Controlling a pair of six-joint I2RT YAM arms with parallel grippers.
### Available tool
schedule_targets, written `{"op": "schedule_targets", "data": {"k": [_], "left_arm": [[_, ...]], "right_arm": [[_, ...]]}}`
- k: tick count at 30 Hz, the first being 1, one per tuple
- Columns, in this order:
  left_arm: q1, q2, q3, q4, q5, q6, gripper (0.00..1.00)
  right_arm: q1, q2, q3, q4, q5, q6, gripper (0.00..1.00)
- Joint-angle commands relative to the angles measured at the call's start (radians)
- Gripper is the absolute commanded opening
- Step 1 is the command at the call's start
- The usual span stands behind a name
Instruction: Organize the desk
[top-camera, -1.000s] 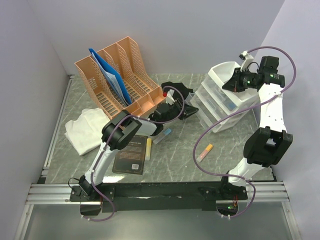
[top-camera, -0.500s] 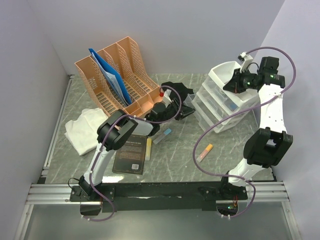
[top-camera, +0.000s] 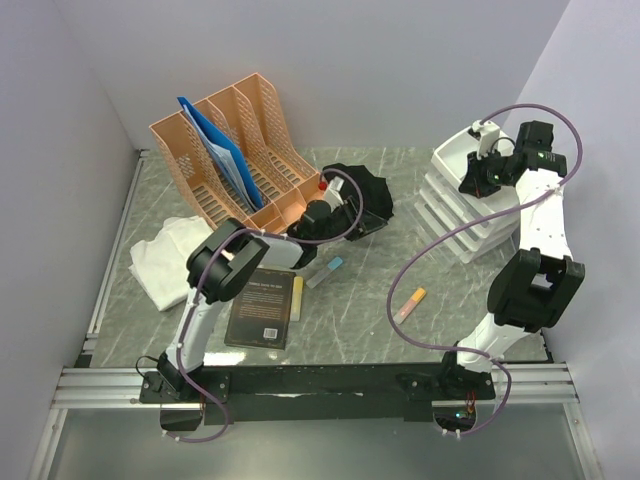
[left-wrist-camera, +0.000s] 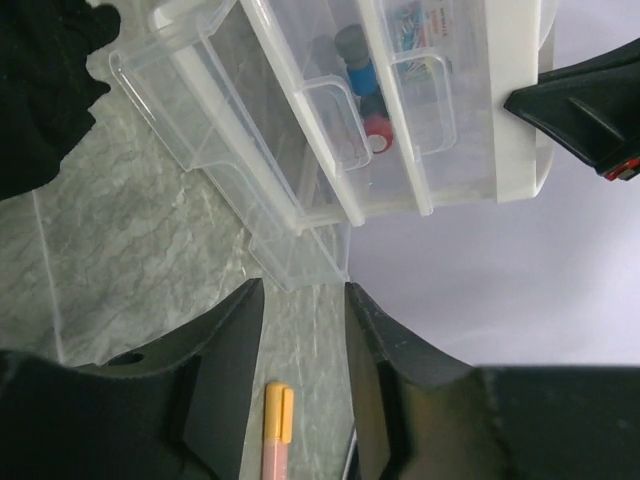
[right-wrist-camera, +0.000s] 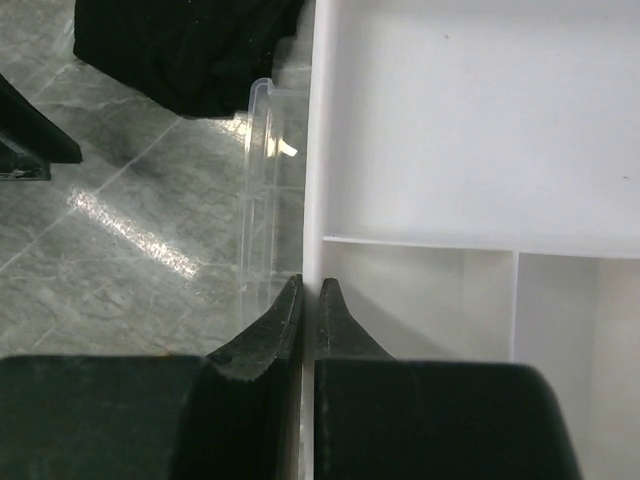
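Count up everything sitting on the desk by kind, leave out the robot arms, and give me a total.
Cloths: 2, white cloth and black cloth
Capped markers: 3, orange-capped marker, blue-capped marker and yellow-capped marker
Book: 1
File rack: 1
Blue folder: 1
Drawer unit: 1
Total on the desk: 9

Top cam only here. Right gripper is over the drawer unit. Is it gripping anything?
Observer: Yes. In the right wrist view the right gripper is shut on the side wall of the white top tray of the drawer unit.
Operator: Left jaws, anything in them?
Observer: No. The left gripper is open and empty, with the desk and the drawer unit beyond its fingers.
Operator: Drawers empty?
Observer: No. Behind the clear fronts sit a blue-capped item and a red item.
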Motion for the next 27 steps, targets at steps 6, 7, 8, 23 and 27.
{"op": "schedule_targets", "data": {"k": [6, 7, 8, 23, 27], "left_arm": [[0.0, -0.28, 0.052, -0.335, -0.072, 0.35, 0.58], [0.0, -0.3, 0.058, -0.363, -0.098, 0.398, 0.62], [0.0, -0.318, 0.061, -0.415, -0.114, 0.424, 0.64], [0.01, -0.677, 0.018, -0.679, -0.408, 0.682, 0.89], [0.023, -0.745, -0.025, -0.714, -0.453, 0.688, 0.99]], "right_arm": [[-0.015, -0.013, 0.055, -0.094, 0.073, -0.064, 0.34], [-0.015, -0.016, 0.077, -0.103, 0.073, -0.067, 0.37], [-0.014, -0.018, 0.088, -0.114, 0.072, -0.069, 0.42], [0.066, -0.108, 0.227, -0.176, 0.104, -0.037, 0.6], [0.103, -0.148, 0.22, -0.176, 0.098, -0.038, 0.62]]}}
